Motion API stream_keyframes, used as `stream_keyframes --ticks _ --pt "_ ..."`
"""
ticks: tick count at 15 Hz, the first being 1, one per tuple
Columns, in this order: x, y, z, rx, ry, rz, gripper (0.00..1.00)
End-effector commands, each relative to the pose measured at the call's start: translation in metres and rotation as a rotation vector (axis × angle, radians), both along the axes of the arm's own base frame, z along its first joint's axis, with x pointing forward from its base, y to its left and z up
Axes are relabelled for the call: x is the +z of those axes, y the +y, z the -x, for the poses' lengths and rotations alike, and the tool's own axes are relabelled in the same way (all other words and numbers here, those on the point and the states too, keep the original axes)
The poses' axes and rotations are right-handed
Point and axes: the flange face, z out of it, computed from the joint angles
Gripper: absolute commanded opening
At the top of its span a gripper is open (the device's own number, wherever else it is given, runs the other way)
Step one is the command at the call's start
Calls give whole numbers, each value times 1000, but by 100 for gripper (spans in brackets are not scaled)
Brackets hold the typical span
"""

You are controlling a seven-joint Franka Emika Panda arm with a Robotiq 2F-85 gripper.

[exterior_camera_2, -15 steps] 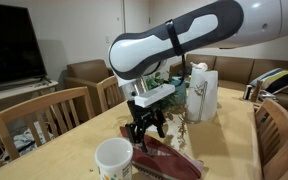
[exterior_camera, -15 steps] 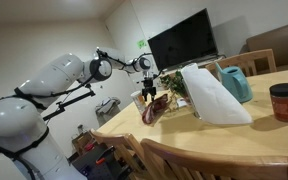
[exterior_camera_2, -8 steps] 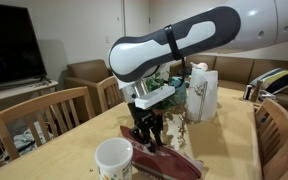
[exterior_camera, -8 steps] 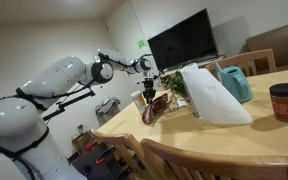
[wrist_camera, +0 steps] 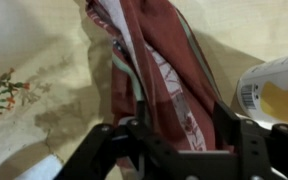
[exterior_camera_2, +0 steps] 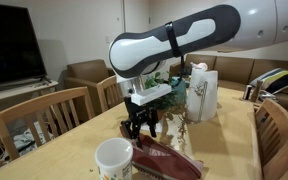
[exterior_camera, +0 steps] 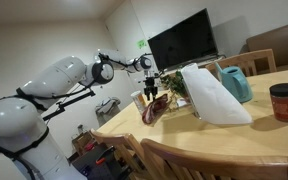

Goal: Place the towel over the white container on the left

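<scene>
My claw is spread wide, gripping nothing, just above the towel. The towel is soft maroon cloth, rumpled into long folds, lying on the table. The white container, a smooth cylinder, stands just beside it.

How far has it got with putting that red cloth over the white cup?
Barely started. Done: nothing yet; the towel lies crumpled on the table beside the white container, not over it. In hand: the pincer hangs above the towel's end, jaws apart, gripping nothing. Left: grab the towel, lift it and drape it over the container.
</scene>
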Motion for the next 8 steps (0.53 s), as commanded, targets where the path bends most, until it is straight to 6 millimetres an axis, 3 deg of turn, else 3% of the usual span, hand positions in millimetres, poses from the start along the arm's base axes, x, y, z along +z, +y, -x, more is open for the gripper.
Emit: stream_keyframes --ticks 1,6,8 --pt "10 0 -18 -29 -99 -95 99" --pt "16 3 -35 -82 -222 -171 100" --pt "16 3 -30 -44 -188 -156 100"
